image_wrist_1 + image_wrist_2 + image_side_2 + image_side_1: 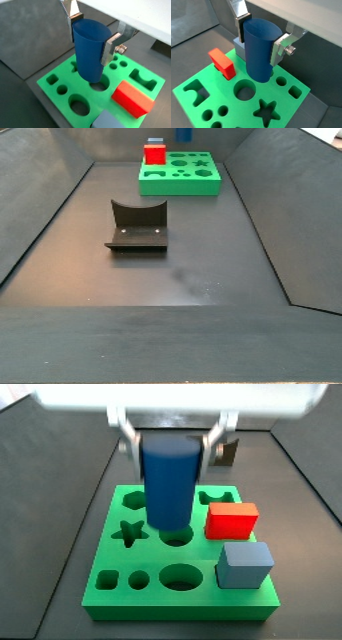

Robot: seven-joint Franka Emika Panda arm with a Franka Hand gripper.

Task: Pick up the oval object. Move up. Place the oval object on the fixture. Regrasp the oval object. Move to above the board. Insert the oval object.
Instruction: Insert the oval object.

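My gripper (92, 37) is shut on the oval object (90, 55), a dark blue peg held upright between the silver fingers, as both wrist views show (258, 55). In a side view the gripper (171, 449) holds the peg (170, 484) over the middle of the green board (187, 599), its lower end above a round-ended hole (175, 538). How high it hangs above the hole I cannot tell. The dark fixture (138, 226) stands empty on the floor in front of the board (181, 186); there the gripper and all but the peg's lower end are out of frame.
A red block (231, 521) and a light blue cube (246, 566) sit on the board to one side of the peg. The red block also shows in a wrist view (222, 63). Dark sloping walls enclose the floor (174, 278).
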